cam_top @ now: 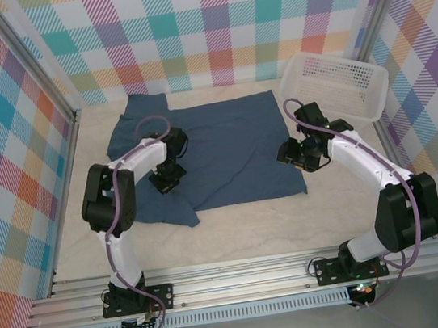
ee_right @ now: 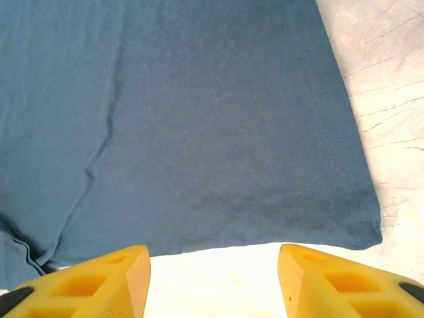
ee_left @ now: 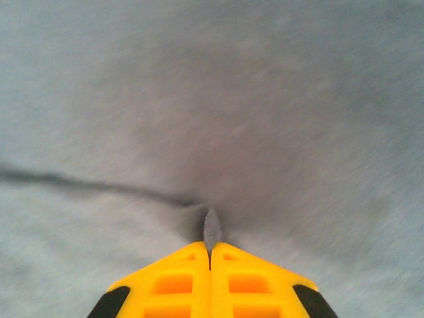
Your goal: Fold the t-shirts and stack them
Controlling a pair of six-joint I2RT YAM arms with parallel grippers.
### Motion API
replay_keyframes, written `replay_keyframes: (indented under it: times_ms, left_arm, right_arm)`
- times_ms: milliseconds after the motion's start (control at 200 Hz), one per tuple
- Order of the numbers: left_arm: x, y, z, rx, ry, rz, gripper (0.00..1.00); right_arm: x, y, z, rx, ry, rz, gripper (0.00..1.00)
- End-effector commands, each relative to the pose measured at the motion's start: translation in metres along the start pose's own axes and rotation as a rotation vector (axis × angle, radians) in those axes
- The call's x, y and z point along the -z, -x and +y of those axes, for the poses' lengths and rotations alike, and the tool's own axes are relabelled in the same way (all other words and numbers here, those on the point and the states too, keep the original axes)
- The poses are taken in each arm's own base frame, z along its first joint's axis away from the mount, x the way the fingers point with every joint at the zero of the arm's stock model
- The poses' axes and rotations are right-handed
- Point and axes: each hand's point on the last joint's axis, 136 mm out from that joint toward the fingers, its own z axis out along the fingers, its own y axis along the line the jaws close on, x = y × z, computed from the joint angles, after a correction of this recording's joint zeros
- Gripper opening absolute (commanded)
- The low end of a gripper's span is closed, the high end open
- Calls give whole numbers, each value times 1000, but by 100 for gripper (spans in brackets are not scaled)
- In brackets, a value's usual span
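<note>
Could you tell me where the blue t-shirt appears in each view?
Top external: t-shirt spread flat in the middle.
Left wrist: t-shirt beyond the left gripper, a fold pinched.
Right wrist: t-shirt ahead of the open right gripper.
Shared landmark: its hem corner on the table.

One t-shirt; one basket; two claws: left claw, right claw.

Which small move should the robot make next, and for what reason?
Probably the right gripper should ease forward and close on the near edge of the t-shirt: its jaws stand open just short of it, while the left gripper already pinches a fold of fabric.
</note>
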Motion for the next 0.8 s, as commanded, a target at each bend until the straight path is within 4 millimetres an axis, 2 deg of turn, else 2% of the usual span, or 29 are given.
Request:
replay_keyframes:
  times_ms: [0, 115, 245, 380, 435, 615, 695, 795]
  left_arm:
    - [33, -21, 56, 75, 45, -44, 0]
    - [42, -57, 109, 205, 20, -49, 0]
    - [41, -97, 163, 328, 30, -43, 0]
    - [40, -118, 202, 419, 41, -58, 0]
    - [36, -123, 208, 462, 36, -47, 0]
    - [28, -125, 202, 439, 76, -35, 0]
    - [28, -122, 201, 418, 106, -60, 0]
    - [22, -119, 195, 382, 118, -72, 0]
  right_arm:
    - [1, -6, 1, 9, 12, 14, 53]
    - [-8, -13, -7, -5, -5, 52, 53]
    - [-17, -21, -17, -20, -31, 86, 53]
    - [-23, -26, -21, -21, -38, 113, 53]
    - [-25, -27, -22, -19, -39, 122, 53]
    - [-33, -31, -30, -26, -65, 153, 53]
    - [-37, -34, -42, -61, -97, 157, 53]
    - [-36, -39, -68, -149, -163, 147, 53]
